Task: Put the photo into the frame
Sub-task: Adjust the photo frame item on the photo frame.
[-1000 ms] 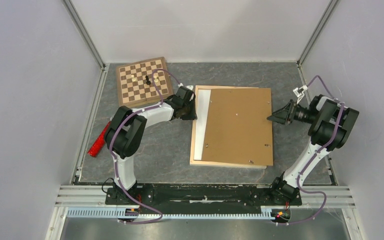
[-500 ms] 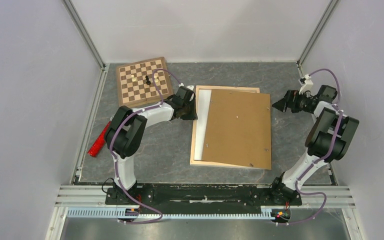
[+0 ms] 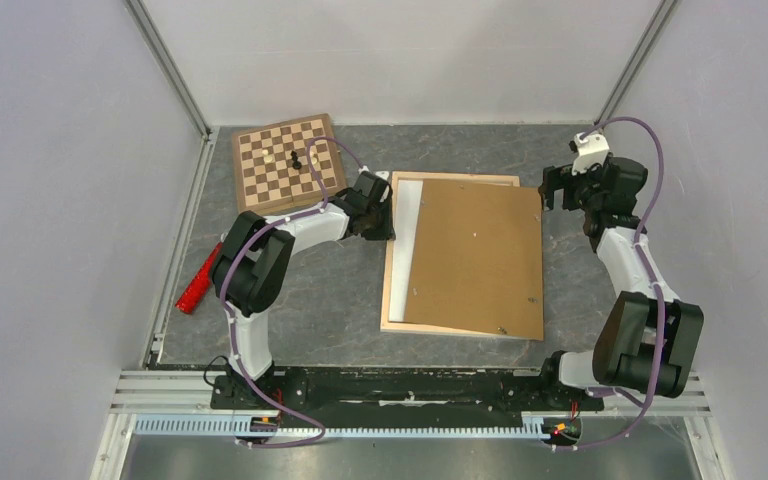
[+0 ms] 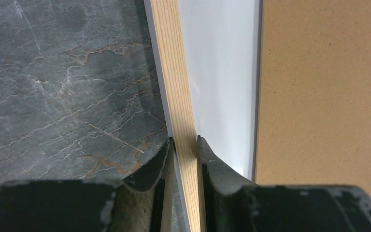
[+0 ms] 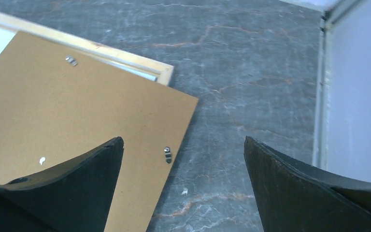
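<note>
Jaws of the left gripper (image 4: 184,145) pinch the left bar of the frame (image 4: 174,72). Jaws of the right gripper (image 5: 183,141) stand wide open, empty, above the far right corner of the backing board (image 5: 77,111). The photo (image 4: 222,72) lies white side up in the frame, partly under the board

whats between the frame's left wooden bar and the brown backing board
A white strip, seemingly the photo lying back-up, shows between that bar of the frame and the backing board. It is clearest in the left wrist view; the top view shows it too.
</note>
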### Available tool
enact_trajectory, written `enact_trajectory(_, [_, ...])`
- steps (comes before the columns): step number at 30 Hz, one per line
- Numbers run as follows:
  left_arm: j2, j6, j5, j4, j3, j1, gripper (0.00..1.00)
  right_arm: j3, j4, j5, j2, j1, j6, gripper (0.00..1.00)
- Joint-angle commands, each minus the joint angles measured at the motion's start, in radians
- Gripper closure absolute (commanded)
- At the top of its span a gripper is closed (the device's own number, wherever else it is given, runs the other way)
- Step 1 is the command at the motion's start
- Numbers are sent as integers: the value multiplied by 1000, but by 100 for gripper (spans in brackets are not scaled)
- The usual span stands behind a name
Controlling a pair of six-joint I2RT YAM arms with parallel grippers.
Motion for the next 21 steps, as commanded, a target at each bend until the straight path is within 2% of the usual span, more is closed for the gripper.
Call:
enact_trajectory(1, [3, 54, 51, -48, 37, -22, 98, 21, -27, 125, -17, -12, 150, 2])
enact_trajectory(3, [-2, 49, 54, -40, 39, -22, 98, 49, -115, 87, 21, -15, 194, 2])
enact_trajectory(6, [-6, 45, 36, -40, 40, -22, 98, 43, -175, -77, 68, -33, 191, 2])
enact_trajectory(12, [-11, 50, 4, -44, 31, -22, 98, -66, -124, 63, 35, -18, 189, 3])
enact_trajectory(21, [-4, 37, 8, -23, 36, -22, 98, -139, -100, 17, 103, -20, 203, 20])
